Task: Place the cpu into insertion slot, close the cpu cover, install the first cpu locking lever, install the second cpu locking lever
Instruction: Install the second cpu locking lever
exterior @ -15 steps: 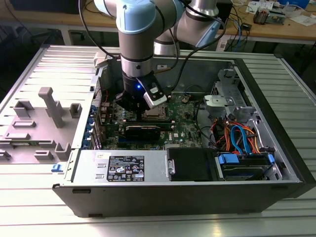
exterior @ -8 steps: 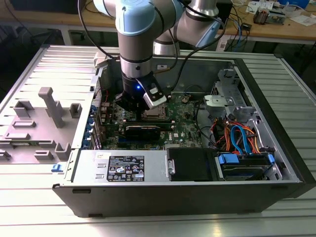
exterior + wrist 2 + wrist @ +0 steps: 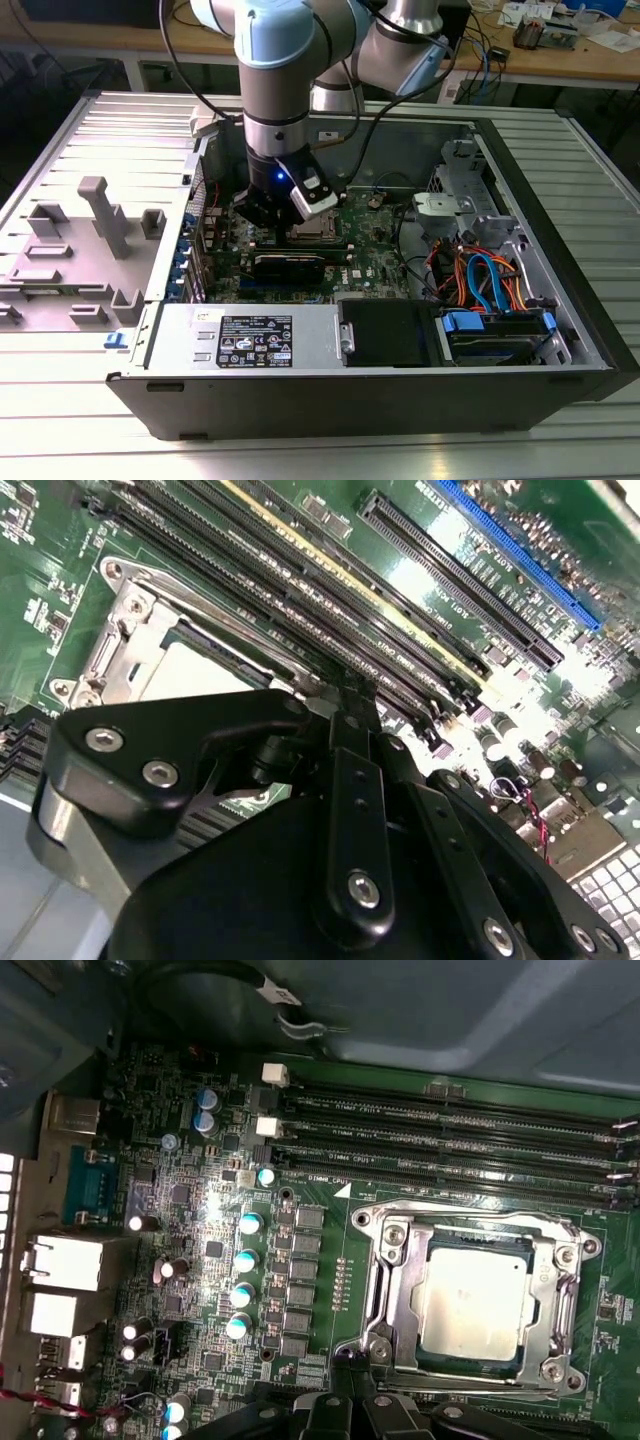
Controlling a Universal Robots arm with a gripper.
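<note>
The end effector (image 3: 262, 208) hangs low inside the open computer case (image 3: 560, 290), directly over the motherboard (image 3: 210, 1260) and just beside the insertion slot (image 3: 470, 1300). In the second wrist view its black fingers (image 3: 350, 780) stand close together near the memory slots (image 3: 450, 1130); whether they are fully together or pinching something thin cannot be told.

Risks, as judged from this position:
- The fingers sit near the memory slots and the slot's edge. A lateral slip could scrape the board or knock a small capacitor (image 3: 248, 1225) beside the slot.
- A thin lever wire could spring out of a loose pinch and snap back against the cpu cover (image 3: 400, 1290).
- Downward force on a cover that is not fully seated could load the cpu (image 3: 472, 1305) unevenly and harm the contacts beneath.

Condition of the task's thing: the cpu lies flat in the insertion slot, dull silver top upward, squarely aligned with the slot's rim. The cpu cover, a silver-grey frame, lies down around it, the chip showing through its window. Whether either locking lever is latched cannot be told
</note>
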